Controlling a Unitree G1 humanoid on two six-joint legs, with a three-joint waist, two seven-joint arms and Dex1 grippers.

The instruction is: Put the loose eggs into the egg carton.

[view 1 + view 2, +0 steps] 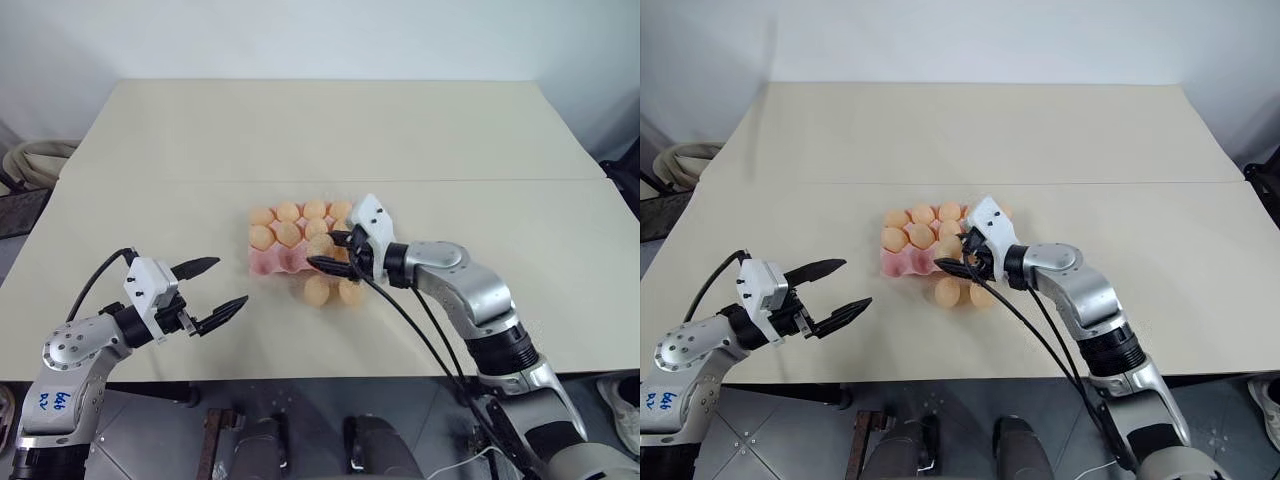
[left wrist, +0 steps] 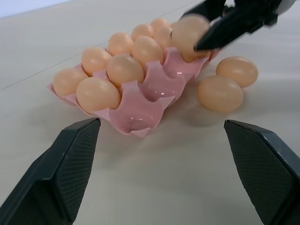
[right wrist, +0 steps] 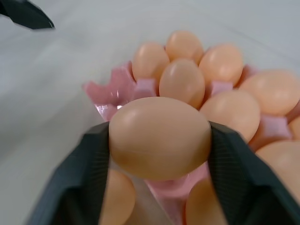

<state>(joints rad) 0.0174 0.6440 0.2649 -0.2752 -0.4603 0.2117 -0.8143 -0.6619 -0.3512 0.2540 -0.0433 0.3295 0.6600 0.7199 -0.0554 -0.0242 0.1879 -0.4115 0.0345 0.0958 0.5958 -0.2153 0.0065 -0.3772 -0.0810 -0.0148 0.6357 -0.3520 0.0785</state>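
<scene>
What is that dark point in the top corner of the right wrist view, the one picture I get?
Observer: A fingertip of the left gripper, which hangs open over the table, short of the egg carton.
Operator: Is the egg between my fingers the last loose one?
Observer: No. The right gripper holds one egg over the carton's near row, and two loose eggs lie on the table beside the carton.
Operator: Any room left in the carton?
Observer: Yes, the left wrist view shows at least two empty cups in the near row.
</scene>
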